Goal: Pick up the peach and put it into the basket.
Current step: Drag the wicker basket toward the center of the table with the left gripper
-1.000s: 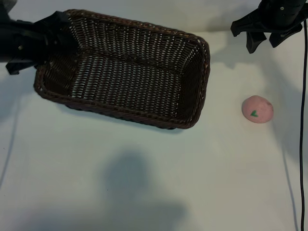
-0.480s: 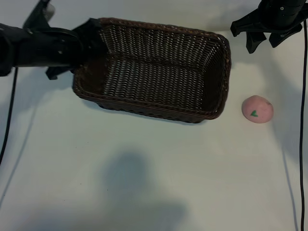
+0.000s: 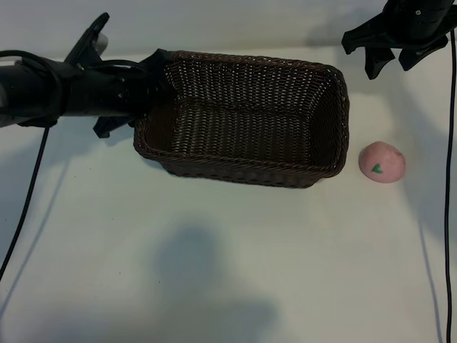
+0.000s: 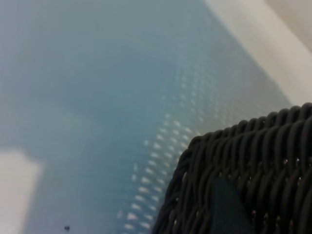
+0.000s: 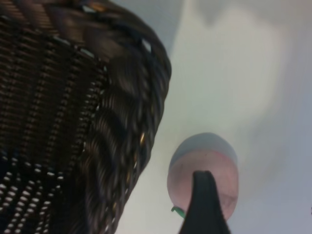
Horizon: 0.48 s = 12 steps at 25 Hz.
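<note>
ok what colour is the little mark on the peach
Green, a small leaf-shaped mark on the pale-pink peach; clearest in the exterior view.

A white table with 2 black cables across it.

Dark woven wicker basket – rough, braided rim – beside a matt, smooth-skinned peach.

The left gripper is seen clamped at the end of an arm stretched in from the left, while the right gripper hangs open, pointed downward
</note>
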Each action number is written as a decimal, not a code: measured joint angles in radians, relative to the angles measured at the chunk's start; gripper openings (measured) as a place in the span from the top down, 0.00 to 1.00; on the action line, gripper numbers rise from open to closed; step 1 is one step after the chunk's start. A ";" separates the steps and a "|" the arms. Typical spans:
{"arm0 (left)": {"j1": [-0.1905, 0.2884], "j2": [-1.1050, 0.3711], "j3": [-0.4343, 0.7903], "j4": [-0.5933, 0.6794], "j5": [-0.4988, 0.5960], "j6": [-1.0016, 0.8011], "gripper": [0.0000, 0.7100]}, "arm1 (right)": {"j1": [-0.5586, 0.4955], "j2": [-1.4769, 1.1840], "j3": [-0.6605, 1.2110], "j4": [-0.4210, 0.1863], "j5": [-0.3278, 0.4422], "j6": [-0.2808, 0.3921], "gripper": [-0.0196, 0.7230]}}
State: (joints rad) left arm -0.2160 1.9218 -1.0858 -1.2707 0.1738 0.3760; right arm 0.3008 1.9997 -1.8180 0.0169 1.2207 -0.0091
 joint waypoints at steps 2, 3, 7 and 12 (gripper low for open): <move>-0.001 0.016 0.008 -0.014 -0.006 -0.004 0.50 | 0.000 0.000 0.000 0.000 0.000 -0.001 0.29; -0.001 0.025 0.014 -0.021 -0.007 -0.006 0.50 | 0.000 0.000 0.000 0.000 0.000 -0.001 0.29; -0.002 0.038 0.025 -0.037 -0.008 -0.011 0.50 | 0.000 0.000 0.000 0.000 0.000 -0.001 0.29; -0.002 0.038 0.025 -0.044 -0.006 0.018 0.50 | 0.000 0.000 0.000 0.000 0.000 -0.001 0.29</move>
State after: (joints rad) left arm -0.2182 1.9597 -1.0606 -1.3143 0.1682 0.3940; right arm 0.3008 1.9997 -1.8180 0.0172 1.2207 -0.0103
